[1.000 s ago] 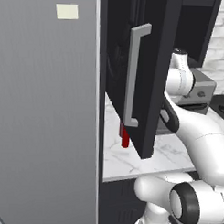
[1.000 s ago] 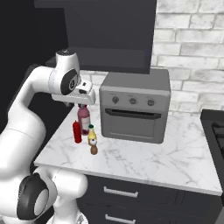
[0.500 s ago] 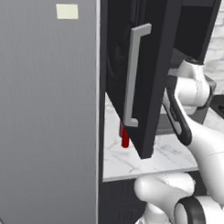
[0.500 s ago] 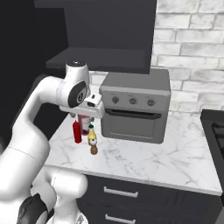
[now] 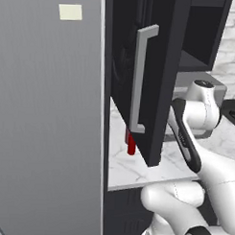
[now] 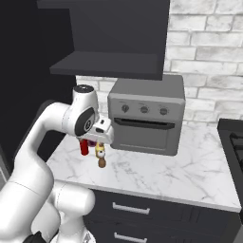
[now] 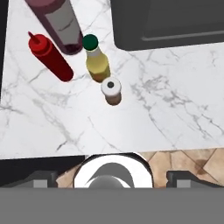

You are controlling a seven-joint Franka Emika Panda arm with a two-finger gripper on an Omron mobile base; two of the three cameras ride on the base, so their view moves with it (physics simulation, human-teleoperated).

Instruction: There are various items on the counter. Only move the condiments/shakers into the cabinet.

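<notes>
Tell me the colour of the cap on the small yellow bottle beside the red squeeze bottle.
Dark green; the yellow bottle's cap shows best in the hand view.

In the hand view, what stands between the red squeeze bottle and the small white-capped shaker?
The green-capped yellow bottle stands between the red bottle and shaker, hand view.

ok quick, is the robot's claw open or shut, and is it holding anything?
Gripper: open and holding nothing, hanging above the red bottle, the yellow bottle and the small shaker.
</notes>
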